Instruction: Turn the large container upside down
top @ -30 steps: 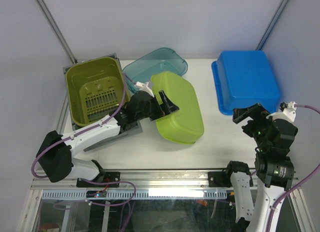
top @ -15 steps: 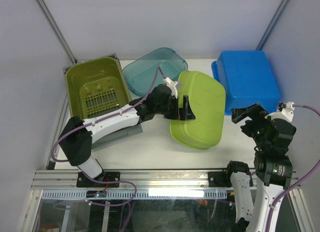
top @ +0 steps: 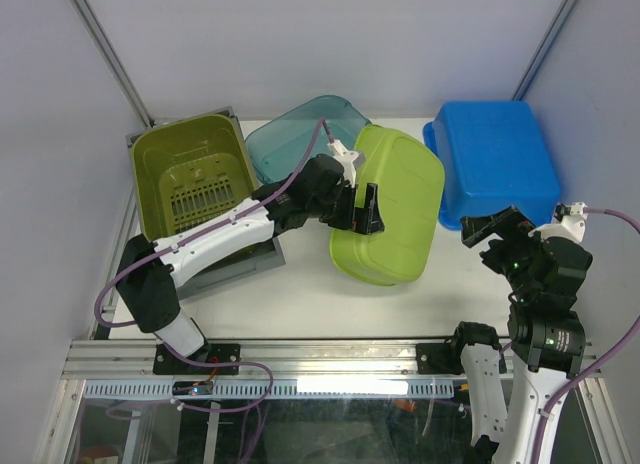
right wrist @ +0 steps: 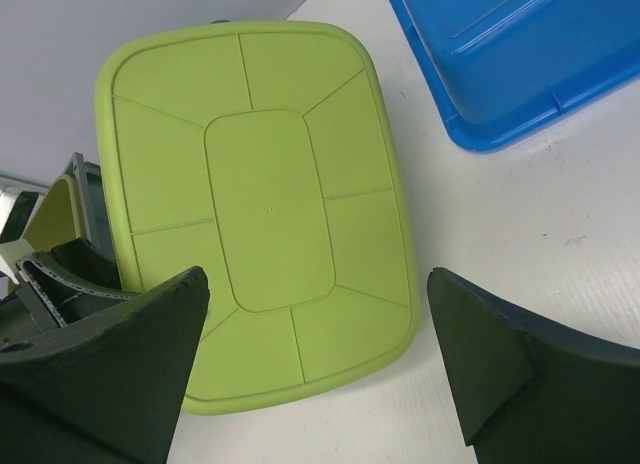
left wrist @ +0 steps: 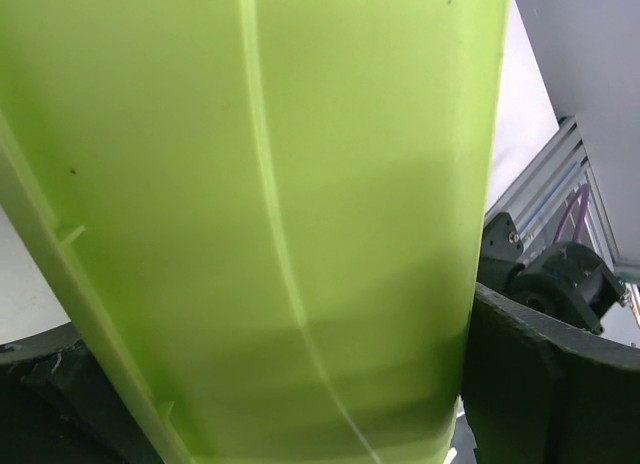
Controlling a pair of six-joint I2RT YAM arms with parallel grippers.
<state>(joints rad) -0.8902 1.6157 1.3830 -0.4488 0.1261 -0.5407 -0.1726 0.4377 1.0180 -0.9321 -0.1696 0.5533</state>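
Observation:
The large lime green container (top: 395, 199) stands tilted on its lower edge at mid table, its panelled bottom facing right, as the right wrist view (right wrist: 265, 204) shows. My left gripper (top: 362, 216) is at its left side wall with the jaws spread wide. In the left wrist view the green wall (left wrist: 280, 204) fills the space between the fingers (left wrist: 545, 384) and lies against them. My right gripper (top: 495, 224) is open and empty, to the right of the container and above the table.
An olive bin (top: 190, 179) with a slotted floor sits at the back left on a grey tray. A teal tub (top: 290, 134) lies behind the green container. A blue tub (top: 495, 159) lies upside down at the back right, close to my right gripper.
My left arm reached to the right and carried the green container with it. The container stayed tilted on its edge. The right arm stayed still.

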